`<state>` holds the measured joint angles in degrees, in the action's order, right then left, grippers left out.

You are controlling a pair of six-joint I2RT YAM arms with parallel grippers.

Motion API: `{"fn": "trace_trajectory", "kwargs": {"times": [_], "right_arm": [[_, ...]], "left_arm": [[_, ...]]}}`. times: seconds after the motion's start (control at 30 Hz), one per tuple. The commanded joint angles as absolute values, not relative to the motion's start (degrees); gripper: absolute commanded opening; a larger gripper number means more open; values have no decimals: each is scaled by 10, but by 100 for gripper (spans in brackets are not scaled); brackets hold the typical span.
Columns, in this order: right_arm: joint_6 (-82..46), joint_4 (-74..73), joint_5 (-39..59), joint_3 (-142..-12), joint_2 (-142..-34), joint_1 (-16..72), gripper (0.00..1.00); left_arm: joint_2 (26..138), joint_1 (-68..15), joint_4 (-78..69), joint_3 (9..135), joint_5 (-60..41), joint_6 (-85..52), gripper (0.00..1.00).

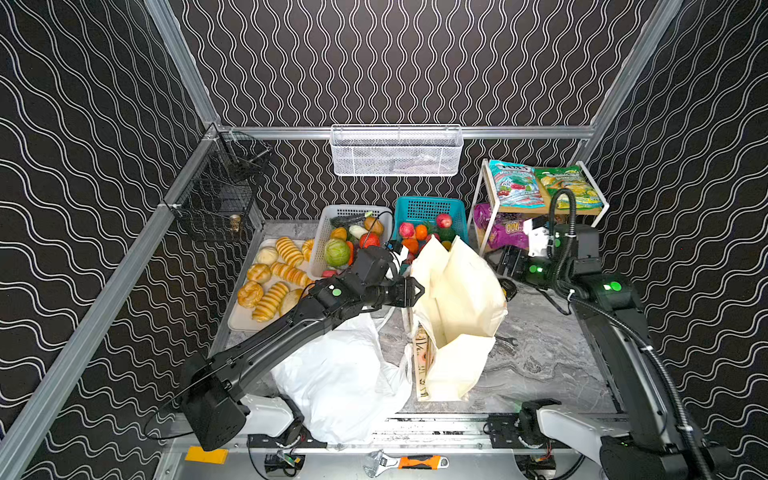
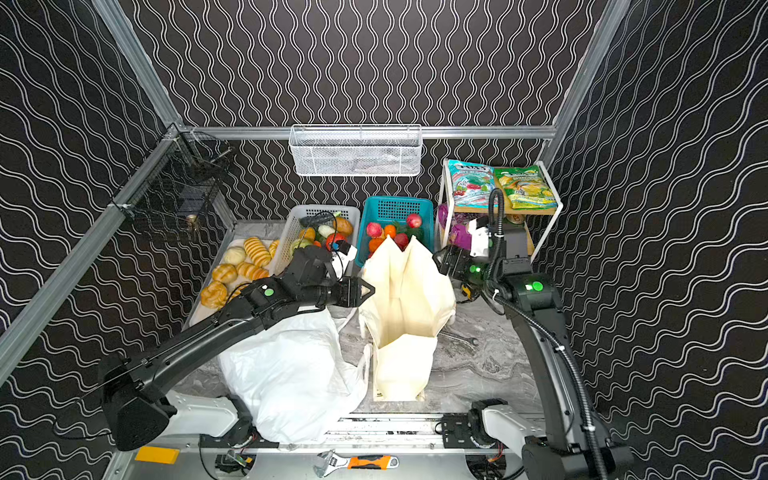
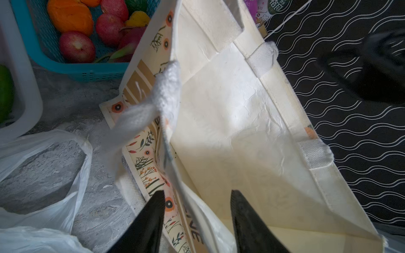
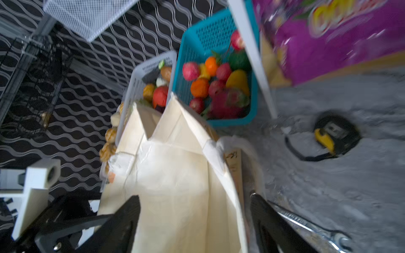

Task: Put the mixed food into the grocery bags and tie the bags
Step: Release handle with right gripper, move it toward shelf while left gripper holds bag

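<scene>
1. Grey marbled tabletop (image 1: 540, 353) fills a booth walled in black wave-pattern paper. The canvas tote (image 1: 457, 299) stands upright near the middle with its mouth open upward. The white plastic bag (image 1: 340, 382) lies slumped just beside it, on the left arm's side.
2. No food shows in either bag. The cabbage (image 1: 337, 252) and tomato (image 1: 369, 240) sit in the white basket (image 1: 320, 249) behind the tote. The teal packet (image 1: 515, 185) lies on top of the rack (image 1: 482, 195), and the purple packet (image 1: 498, 232) sits below it.
3. In its wrist view, the left gripper (image 3: 196, 192) has its jaws partly spread on either side of the tote's rim. Nothing is pinched between them. A loose white handle (image 3: 162, 98) hangs just ahead.
4. The right gripper (image 4: 195, 197) is spread wide with tote cloth showing between the jaws. It holds nothing, and I cannot tell whether it touches the cloth.
5. Neither gripper holds the tote, so the soft walls may fold inward or the bag may tip. A brush from either arm could cause that.
6. The left gripper's jaws could snag the loose handle on pulling away and drag the tote over.
7. The plastic bag's mouth looks collapsed, so food dropped there would likely slide off onto the tabletop.
8. The right arm is close to the rack, so a hasty reach for a packet could knock the tote or the shelf.
</scene>
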<state>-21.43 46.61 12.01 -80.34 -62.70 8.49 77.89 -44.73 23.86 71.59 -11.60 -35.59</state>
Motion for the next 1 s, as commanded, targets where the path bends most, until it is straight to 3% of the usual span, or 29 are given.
{"fn": "trace_trajectory", "kwargs": {"times": [0.0,0.07,0.17,0.33,0.47,0.67,0.97], "right_arm": [[-216,462,-92,-808,-597,72,98],[-210,434,-155,-786,-583,40,99],[-187,351,-167,-719,-570,-16,95],[-133,109,-160,-547,-548,-62,95],[-97,-98,-114,-444,-589,-109,92],[-6,-405,-27,-353,-689,-132,87],[41,-545,21,-379,-819,-168,83]], "left_arm": [[778,-442,242,720,-122,-342,54],[774,-439,240,717,-123,-342,55],[771,-437,239,716,-126,-337,60],[754,-437,245,711,-125,-316,76],[718,-436,237,695,-115,-292,85],[683,-434,245,702,-104,-248,87],[649,-433,245,710,-53,-191,88]]}}
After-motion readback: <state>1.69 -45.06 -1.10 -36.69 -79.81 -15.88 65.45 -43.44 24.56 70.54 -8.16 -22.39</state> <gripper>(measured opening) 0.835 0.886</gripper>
